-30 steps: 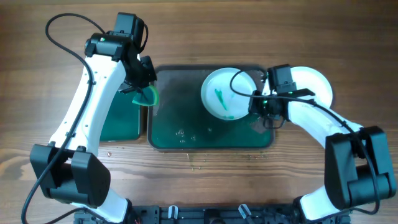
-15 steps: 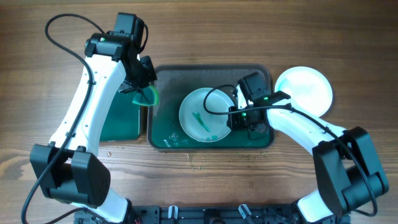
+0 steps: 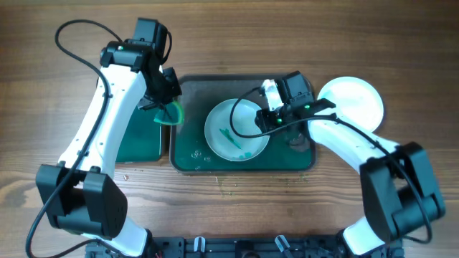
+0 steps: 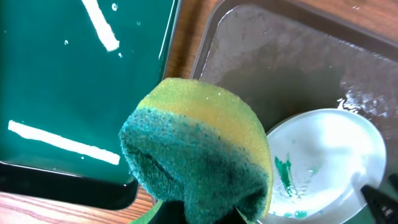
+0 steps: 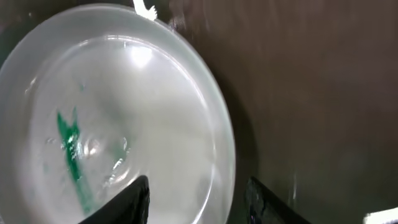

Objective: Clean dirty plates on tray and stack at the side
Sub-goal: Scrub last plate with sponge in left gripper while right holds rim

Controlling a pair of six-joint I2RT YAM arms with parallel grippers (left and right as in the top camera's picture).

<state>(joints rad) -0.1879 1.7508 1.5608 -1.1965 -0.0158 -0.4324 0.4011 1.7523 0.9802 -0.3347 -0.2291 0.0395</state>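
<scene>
Right pincer [image 5: 199, 202] gapes astride plate [image 5: 112, 112] rim in tray [image 3: 195, 100], left pincer [image 3: 165, 102] clamps sponge [image 4: 199, 149].

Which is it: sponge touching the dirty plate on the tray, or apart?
Apart. The overhead view shows a strip of bare tray between the sponge and the plate.

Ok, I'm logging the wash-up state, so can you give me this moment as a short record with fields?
Dirty plate: in the big tray, green streak on its face
Second plate: on the table right of the tray, no smear visible
Sponge: held in the left pincer, over the tray's left edge
Right pincer: open, straddling the dirty plate's rim
</scene>
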